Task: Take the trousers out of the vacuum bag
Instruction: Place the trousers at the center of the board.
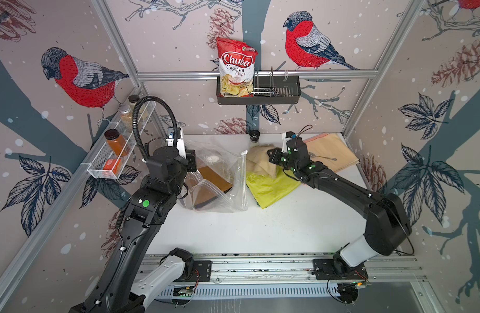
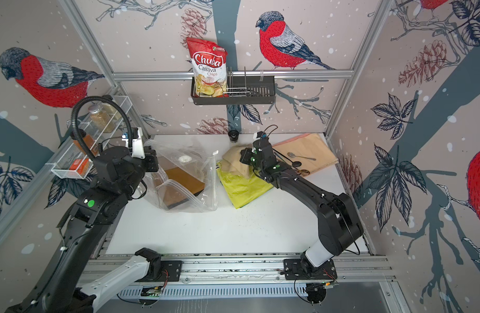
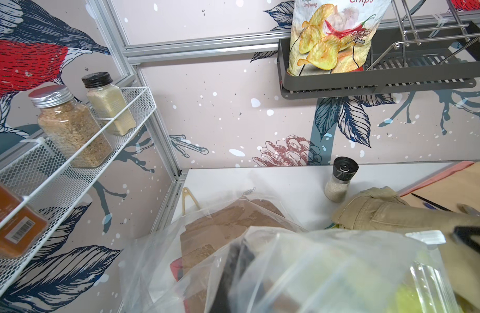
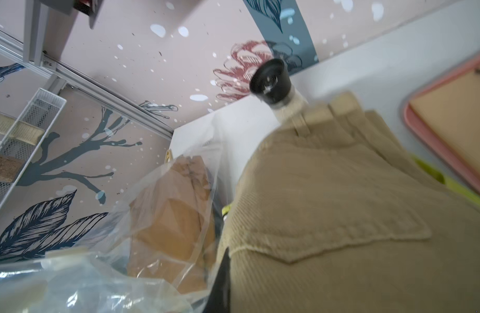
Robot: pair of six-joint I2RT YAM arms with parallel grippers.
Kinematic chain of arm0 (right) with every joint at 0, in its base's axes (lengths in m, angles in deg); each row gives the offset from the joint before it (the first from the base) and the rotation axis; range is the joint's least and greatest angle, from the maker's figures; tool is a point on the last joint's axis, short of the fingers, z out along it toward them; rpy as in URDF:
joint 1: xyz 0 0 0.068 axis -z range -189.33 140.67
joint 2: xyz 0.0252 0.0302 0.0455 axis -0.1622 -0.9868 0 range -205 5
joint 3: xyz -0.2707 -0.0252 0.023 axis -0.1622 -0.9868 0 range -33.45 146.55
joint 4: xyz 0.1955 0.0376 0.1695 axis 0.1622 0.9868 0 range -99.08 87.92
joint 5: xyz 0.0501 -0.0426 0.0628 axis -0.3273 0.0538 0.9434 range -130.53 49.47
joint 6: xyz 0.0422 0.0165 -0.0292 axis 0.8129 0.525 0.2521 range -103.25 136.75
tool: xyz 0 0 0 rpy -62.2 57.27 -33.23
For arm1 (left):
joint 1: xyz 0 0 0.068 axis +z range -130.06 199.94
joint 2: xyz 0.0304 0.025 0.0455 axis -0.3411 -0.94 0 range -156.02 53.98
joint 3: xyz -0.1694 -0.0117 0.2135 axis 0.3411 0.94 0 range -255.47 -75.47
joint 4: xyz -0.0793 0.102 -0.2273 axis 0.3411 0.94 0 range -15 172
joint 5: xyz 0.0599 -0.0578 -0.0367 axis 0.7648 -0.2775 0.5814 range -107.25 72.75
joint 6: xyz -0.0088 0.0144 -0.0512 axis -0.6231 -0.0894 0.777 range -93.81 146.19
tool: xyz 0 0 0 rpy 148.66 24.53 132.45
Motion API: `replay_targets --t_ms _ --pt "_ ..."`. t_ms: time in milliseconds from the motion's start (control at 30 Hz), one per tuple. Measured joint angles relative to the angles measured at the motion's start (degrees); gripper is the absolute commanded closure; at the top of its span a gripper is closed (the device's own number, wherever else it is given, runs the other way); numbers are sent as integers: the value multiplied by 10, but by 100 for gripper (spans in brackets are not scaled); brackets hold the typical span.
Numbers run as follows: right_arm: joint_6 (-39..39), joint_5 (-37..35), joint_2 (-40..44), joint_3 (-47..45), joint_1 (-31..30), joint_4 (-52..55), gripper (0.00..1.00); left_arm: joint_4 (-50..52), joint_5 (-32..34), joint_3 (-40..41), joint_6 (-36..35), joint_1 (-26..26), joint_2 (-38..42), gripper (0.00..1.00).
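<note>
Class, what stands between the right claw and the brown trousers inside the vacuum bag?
The vacuum bag's raised zip edge and clear plastic stand between them; the right claw sits on the khaki trousers outside.

Vacuum bag [image 1: 233,200] sits left on the bench [image 1: 260,233], a few trousers [image 1: 215,176] in it, another pile [image 1: 271,187] just right, grinder [image 1: 254,134] behind.

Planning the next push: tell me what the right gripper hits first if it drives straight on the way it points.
The khaki trousers: the right gripper sits against that fabric, so it would press into them at once. Past them probably the vacuum bag, but depth is unclear.
</note>
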Motion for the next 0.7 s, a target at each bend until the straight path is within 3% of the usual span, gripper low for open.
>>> replay_targets --t_ms 200,500,700 --pt "57 -42 20 -50 -21 -41 100 -9 -12 4 0 0 -7 100" --pt "83 -68 16 -43 -18 -37 100 -16 -17 8 0 0 -9 100" --pt "105 -85 31 -119 -20 -46 100 -17 -26 -3 0 0 -18 100"
